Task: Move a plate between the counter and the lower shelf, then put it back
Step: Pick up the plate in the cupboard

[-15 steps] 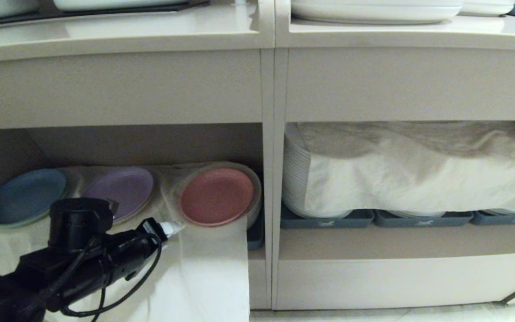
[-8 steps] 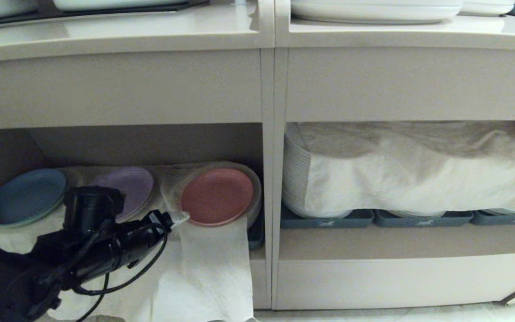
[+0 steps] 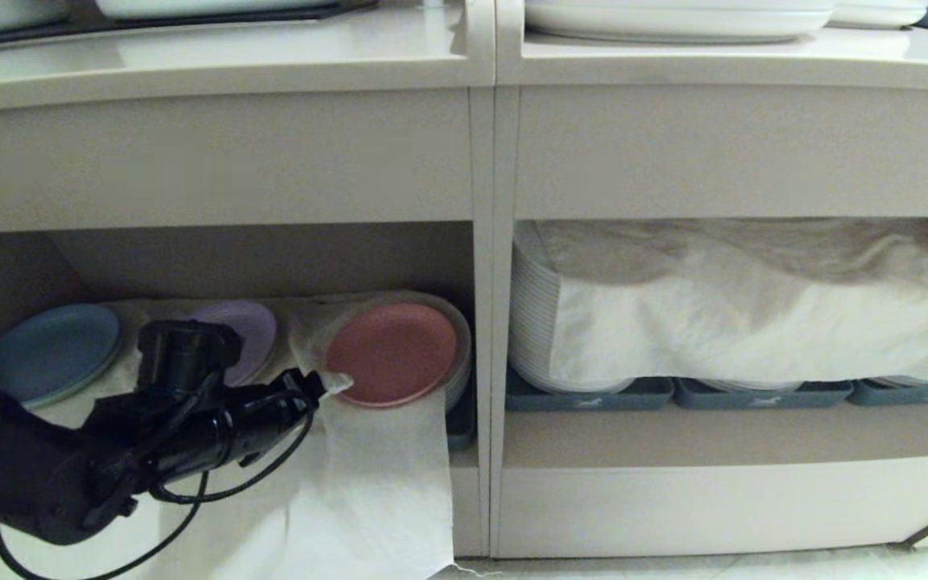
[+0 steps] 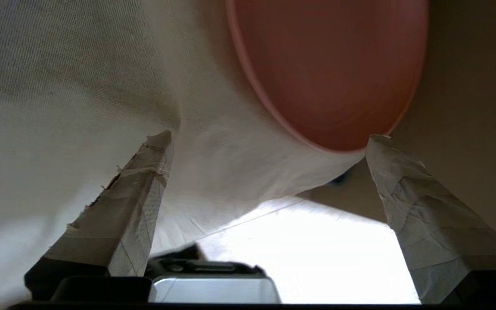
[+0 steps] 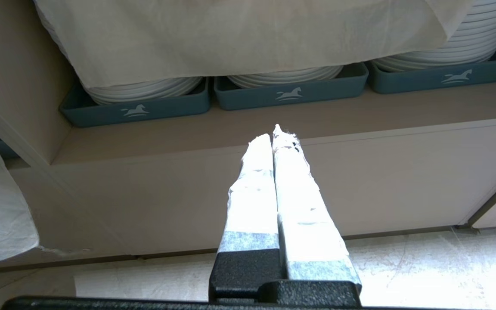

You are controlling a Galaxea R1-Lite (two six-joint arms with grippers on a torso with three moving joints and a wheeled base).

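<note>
The pink plate [image 3: 391, 352] lies on the white cloth [image 3: 383, 483] over a small stack in the lower shelf [image 3: 271, 258], just left of the upright divider. My left gripper [image 3: 333, 383] reaches in from the lower left, its tip at the plate's near-left rim. In the left wrist view the gripper [image 4: 268, 137] is open, and one taped fingertip [image 4: 377, 144] sits beside the plate's [image 4: 330, 73] rim with nothing held. The counter [image 3: 271, 56] runs across the top. My right gripper [image 5: 276, 133] is shut and empty, parked low before the right cubby.
A blue plate [image 3: 49, 352] and a purple plate [image 3: 246, 330] lie left of the pink one. The divider [image 3: 484, 322] stands right of it. Cloth-covered white plate stacks [image 3: 738, 298] in grey-blue trays [image 3: 593, 395] fill the right cubby. White plates [image 3: 673, 16] sit on the counter.
My left arm has moved a little to the right, keeping the gripper tip by the pink plate's near-left rim. The plate has not moved.
</note>
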